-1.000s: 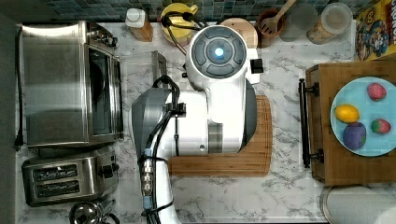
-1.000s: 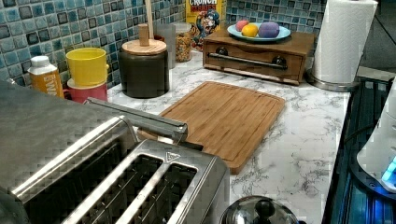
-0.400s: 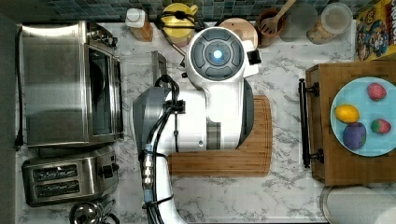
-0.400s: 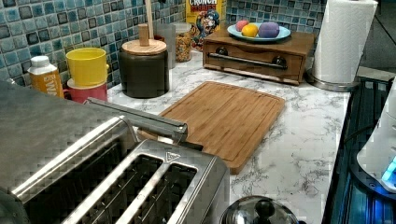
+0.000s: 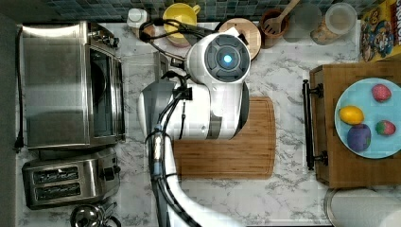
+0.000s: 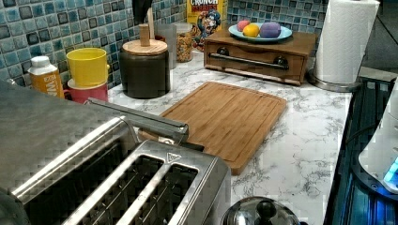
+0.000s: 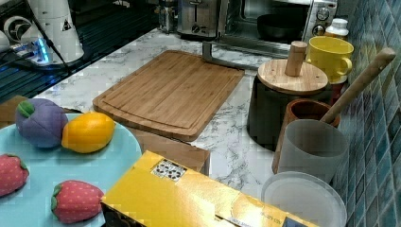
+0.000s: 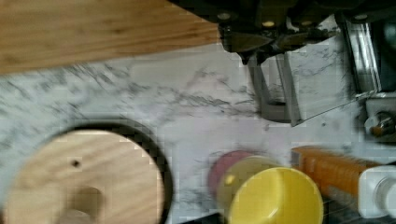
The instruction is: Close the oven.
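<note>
Stainless-steel appliances number two, both at the top view's left: one oven [image 5: 56, 85] against the tiled wall and one two-slot toaster [image 5: 66, 182] just beside it. The oven's glass door [image 5: 139, 71] lies folded down flat over the marble surface [image 5: 288, 71], and its bar handle [image 8: 275, 93] points toward the middle of the surface. In the right view the cavity stands open with one dark pan [image 7: 279, 26] inside.

One white arm [image 5: 213, 94] reaches over the middle of the surface. In the wrist view, the hand [image 8: 252, 56] sits just beside the end of the bar handle. Contact cannot be confirmed, and the hand is closed.

Near the handle stand one yellow mug [image 8: 275, 196] stacked on one red mug [image 8: 229, 163], one orange bottle [image 8: 336, 165] and one dark canister with a wooden lid [image 8: 84, 182]. None of them lies on the door.

One bamboo cutting board [image 5: 246, 156] lies partly under the arm, just beside the handle.

At the top view's right is one wooden box [image 5: 331, 161]. It carries one blue plate [image 5: 369, 106] with four toy fruits: one lemon, one purple fruit and two strawberries. One paper towel roll [image 5: 364, 208] stands near the box.
</note>
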`<action>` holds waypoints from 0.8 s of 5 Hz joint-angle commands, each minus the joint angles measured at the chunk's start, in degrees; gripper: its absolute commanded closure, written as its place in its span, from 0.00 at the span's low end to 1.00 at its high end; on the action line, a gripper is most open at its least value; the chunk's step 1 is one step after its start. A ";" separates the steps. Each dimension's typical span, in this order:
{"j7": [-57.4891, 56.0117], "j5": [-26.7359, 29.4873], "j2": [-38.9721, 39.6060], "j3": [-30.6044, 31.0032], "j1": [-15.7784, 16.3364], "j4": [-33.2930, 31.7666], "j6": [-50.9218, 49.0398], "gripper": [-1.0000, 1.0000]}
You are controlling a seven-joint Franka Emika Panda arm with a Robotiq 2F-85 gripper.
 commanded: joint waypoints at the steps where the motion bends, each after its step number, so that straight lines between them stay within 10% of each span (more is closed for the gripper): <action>1: -25.56 15.05 8.27 2.02 -6.64 -4.01 -3.80 1.00; 4: -42.84 26.43 16.09 2.70 -5.59 -0.82 -6.20 1.00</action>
